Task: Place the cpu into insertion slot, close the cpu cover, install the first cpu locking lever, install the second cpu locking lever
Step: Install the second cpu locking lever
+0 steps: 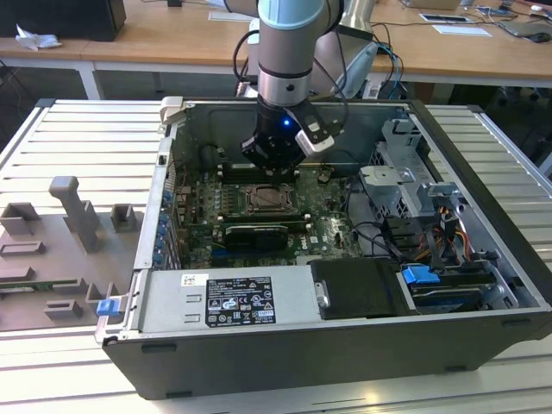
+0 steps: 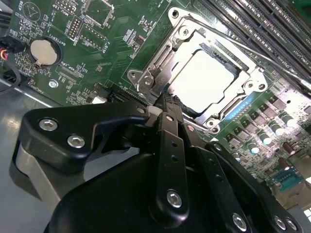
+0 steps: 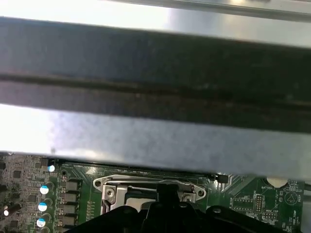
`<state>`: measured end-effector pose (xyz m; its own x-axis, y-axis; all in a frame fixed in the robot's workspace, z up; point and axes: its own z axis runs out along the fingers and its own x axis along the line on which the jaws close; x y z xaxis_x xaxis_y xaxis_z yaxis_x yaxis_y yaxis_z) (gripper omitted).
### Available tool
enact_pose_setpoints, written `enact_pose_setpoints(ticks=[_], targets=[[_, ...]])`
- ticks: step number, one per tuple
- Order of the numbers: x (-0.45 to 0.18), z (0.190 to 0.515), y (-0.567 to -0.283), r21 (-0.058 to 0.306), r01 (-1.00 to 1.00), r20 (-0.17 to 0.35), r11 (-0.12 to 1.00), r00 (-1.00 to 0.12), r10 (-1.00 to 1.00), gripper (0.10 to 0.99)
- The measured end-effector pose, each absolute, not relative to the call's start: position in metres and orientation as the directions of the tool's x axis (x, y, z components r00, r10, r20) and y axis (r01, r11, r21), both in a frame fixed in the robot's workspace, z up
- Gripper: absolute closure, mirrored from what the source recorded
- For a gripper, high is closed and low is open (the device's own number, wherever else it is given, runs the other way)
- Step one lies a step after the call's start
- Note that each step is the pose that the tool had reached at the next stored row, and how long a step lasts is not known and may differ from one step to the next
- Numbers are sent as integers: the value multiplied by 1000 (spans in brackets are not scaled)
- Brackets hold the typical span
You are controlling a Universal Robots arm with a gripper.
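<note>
Gripper: the gripper [image 2: 167, 104] is hanging low over the motherboard [image 2: 97, 43] inside the open computer case [image 1: 285, 362]; in the second wrist view its black fingers [image 2: 167, 141] are drawn together into one narrow tip, nothing clamped between them, and that tip is reaching the middle of the near side of the socket frame.

CPU: the cpu [image 2: 206, 80] is lying flat in the insertion slot [image 1: 267, 200], its pale metal top showing bright and level.

Cover: the cpu cover [image 2: 158, 60] is lying down around the chip, which is showing through its square window; the first wrist view shows the frame's edge [image 3: 146, 183] just beyond the fingertip.

Levers: a thin wire lever [image 2: 228, 36] is running along the far side of the socket beside the memory slots [image 2: 262, 24]; whether either lever is hooked under its catch cannot be told.

Risk, tip slip: the closed tip is working on bare metal, so it could slide off the frame side and strike the small parts on the board close by.

Risk, uneven load: pressing at one side could tilt the cover and load the chip unevenly on the socket contacts.

Risk, lever spring: a wire lever under tension could snap back if it slips from under the tip.

Risk, clearance: the wrist is sitting close to the case wall [image 3: 155, 136], leaving little room for sideways correction.
</note>
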<state>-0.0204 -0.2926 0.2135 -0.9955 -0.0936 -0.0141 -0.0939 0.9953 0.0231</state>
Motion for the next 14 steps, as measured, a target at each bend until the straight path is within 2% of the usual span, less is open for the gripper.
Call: enact_pose_setpoints(ticks=[6, 10, 14], targets=[[-20, 217, -293, 23, -94, -14, 995, -996, -94, 980], [-20, 249, -293, 23, -94, -14, 995, -996, -94, 980], [-21, 250, -299, 22, -94, -14, 995, -996, -94, 980]])
